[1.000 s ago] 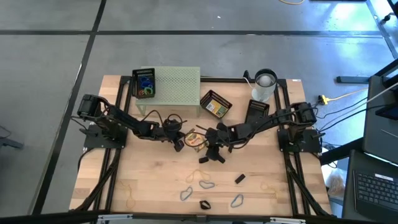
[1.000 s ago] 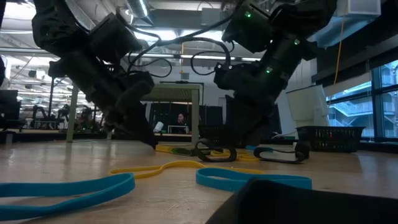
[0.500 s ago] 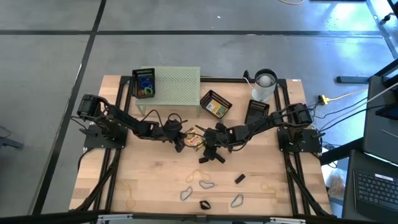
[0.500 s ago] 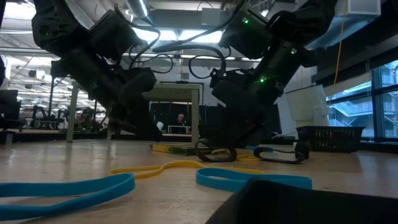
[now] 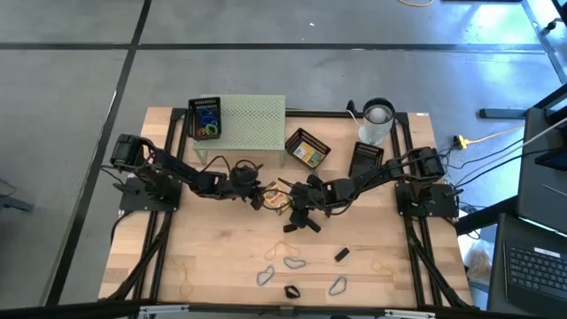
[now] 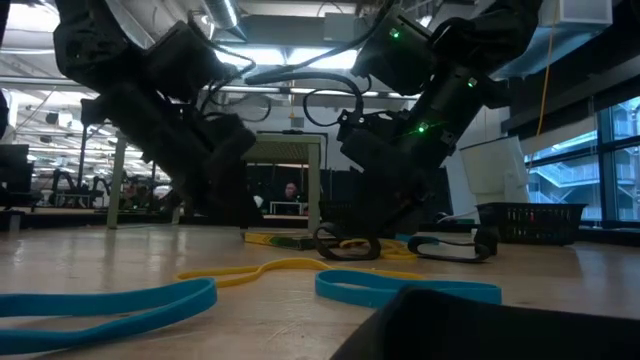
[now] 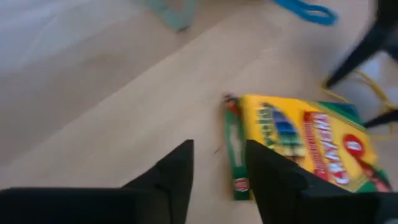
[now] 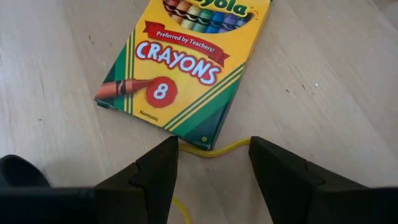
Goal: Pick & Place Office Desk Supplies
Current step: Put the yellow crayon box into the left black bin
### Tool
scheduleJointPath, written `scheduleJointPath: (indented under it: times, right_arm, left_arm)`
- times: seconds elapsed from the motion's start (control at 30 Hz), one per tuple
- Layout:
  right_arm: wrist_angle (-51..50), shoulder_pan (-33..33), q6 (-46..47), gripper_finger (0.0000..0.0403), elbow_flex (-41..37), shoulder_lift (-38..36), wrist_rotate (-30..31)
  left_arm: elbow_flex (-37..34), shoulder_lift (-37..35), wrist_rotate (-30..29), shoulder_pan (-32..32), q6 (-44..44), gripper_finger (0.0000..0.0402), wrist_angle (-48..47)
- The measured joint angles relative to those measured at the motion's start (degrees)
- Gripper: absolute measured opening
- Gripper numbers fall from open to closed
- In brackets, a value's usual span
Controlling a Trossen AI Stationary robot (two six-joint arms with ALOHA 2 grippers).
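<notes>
The crayon box (image 8: pixel 186 68) reads "Preferred by Teachers!", "CRAYONS", "8", perhaps "Nontoxic", under a cut-off brand name.

A grey concrete floor (image 5: pixel 71 133) surrounds the wooden table (image 5: pixel 213 257); large windows (image 6: pixel 590 150) brighten the room's right side.

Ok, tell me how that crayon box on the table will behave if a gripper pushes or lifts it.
The crayon box lies flat on the wood, so a push would probably slide it rather than tip it. It looks like thin printed card, likely light and easy to dent. A yellow rubber band runs under its edge and may drag along.
</notes>
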Motion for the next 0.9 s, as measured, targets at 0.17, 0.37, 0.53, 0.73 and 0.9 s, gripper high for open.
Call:
scheduleJointPath:
  times: [0.17, 0.37, 0.53, 0.73, 0.9]
  right_arm:
    - [0.1, 0.0, -0.2, 0.0203, 0.0, 0.0, 0.0]
    - [0.1, 0.0, -0.4, 0.0203, 0.0, 0.0, 0.0]
    - [0.1, 0.0, -0.9, 0.0203, 0.0, 0.0, 0.0]
    - [0.3, 0.0, -1.1, 0.0203, -0.1, 0.0, 0.0]
    - [0.3, 0.0, -1.2, 0.0203, -0.1, 0.0, 0.0]
  left_arm:
    - [0.1, 2.9, 2.7, 0.5, -5.2, 0.0169, 2.6]
    - [0.2, 4.4, 5.2, 0.5, -5.4, 0.0155, 6.5]
    - [0.1, 4.5, 8.1, 0.8, -6.0, 0.0115, 6.4]
    - [0.1, 4.5, 10.0, 0.7, -6.2, 0.0053, 6.8]
    - [0.0, 4.5, 9.8, 0.6, -4.8, 0.0008, 7.7]
